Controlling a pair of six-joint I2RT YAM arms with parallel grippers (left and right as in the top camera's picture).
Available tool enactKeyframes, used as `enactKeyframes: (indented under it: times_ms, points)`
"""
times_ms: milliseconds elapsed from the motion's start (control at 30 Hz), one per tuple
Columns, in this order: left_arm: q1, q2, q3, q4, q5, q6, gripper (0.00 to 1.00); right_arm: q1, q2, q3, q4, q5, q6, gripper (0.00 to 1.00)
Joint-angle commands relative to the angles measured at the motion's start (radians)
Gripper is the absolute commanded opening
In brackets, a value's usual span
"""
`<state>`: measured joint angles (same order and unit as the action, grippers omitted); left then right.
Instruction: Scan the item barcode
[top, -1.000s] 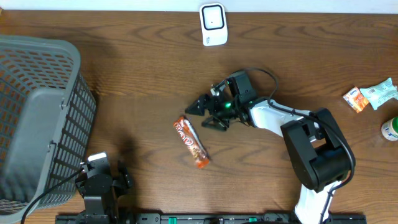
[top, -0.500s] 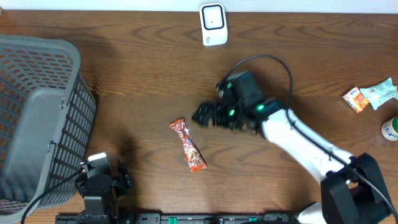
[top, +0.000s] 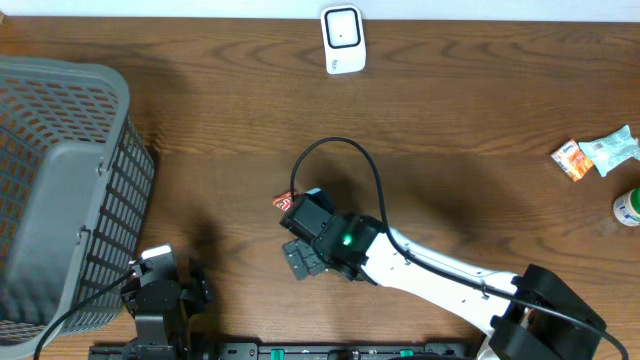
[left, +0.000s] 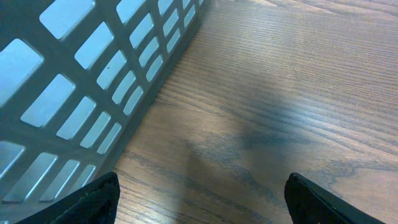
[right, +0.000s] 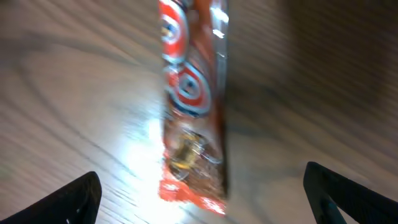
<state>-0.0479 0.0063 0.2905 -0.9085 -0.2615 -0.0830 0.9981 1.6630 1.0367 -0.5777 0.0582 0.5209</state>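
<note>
Wood table (top: 480, 120): brown grain; we log places by clock face from the overhead view.
Snack bar (right: 189, 106): red-orange foil wrapper, lying flat just off centre toward 6 o'clock. From overhead only its red tip shows past the arm.
Right gripper (right: 205, 193): jaws wide, hanging over the bar with its near end between the fingers. It holds nothing, and we cannot tell whether it touches the wrapper. We judge this straddle sets up a pinch across the narrow width.
Left gripper (left: 199, 199): at 7 o'clock, just beside the basket wall, jaws wide and empty. We judge it sits there to be out of the other arm's path.
Scanner (top: 342, 38): white unit at 12 o'clock, well apart from the bar. We judge the bar must be lifted and its code turned toward it.
Basket (top: 60, 180): grey lattice at 9 o'clock.
Packets (top: 590, 155): small wrapped items at 3 o'clock, away from both arms.
Writing: the wrapper shows red-and-white ring marks, too blurred for us to read any word. We see no barcode on the upper face, and no text legible on the scanner.
</note>
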Motion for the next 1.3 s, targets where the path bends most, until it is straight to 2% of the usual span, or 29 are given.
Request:
enactKeyframes:
  times_ms: [0,167,333,467,600,733,800,833,867,933,1133,1267]
  points:
    - [-0.003,-0.002,-0.010,-0.030,-0.010,-0.008,0.85,-0.043,0.034,-0.003,0.040,-0.121,-0.060,0.99]
    - [-0.003,-0.002,-0.010,-0.030,-0.010,-0.008,0.85,-0.144,0.073,-0.003,0.050,-0.312,-0.138,0.98]
    - [-0.003,-0.002,-0.010,-0.030,-0.010,-0.008,0.85,-0.234,0.133,-0.003,0.051,-0.497,-0.186,0.84]
    - [-0.003,-0.002,-0.010,-0.030,-0.009,-0.008,0.85,-0.237,0.205,-0.003,0.035,-0.541,-0.212,0.77]
    - [-0.003,-0.002,-0.010,-0.030,-0.009,-0.008,0.85,-0.217,0.273,-0.003,0.020,-0.527,-0.217,0.78]
    - [-0.003,-0.002,-0.010,-0.030,-0.010,-0.008,0.85,-0.202,0.329,-0.003,0.010,-0.503,-0.223,0.75]
    - [-0.003,-0.002,-0.010,-0.030,-0.009,-0.008,0.85,-0.195,0.352,-0.003,-0.011,-0.470,-0.223,0.68]
    - [-0.003,-0.002,-0.010,-0.030,-0.009,-0.008,0.85,-0.192,0.364,-0.003,-0.023,-0.442,-0.223,0.58]
    - [-0.003,-0.002,-0.010,-0.030,-0.010,-0.008,0.85,-0.192,0.373,-0.003,-0.029,-0.417,-0.223,0.41]
    - [-0.003,-0.002,-0.010,-0.030,-0.009,-0.008,0.85,-0.193,0.380,-0.003,-0.035,-0.379,-0.223,0.02]
    - [-0.003,-0.002,-0.010,-0.030,-0.009,-0.008,0.85,-0.224,0.305,0.017,-0.089,-0.197,-0.211,0.01]
    - [-0.003,-0.002,-0.010,-0.030,-0.009,-0.008,0.85,-0.219,0.164,0.048,-0.233,0.167,-0.068,0.01]
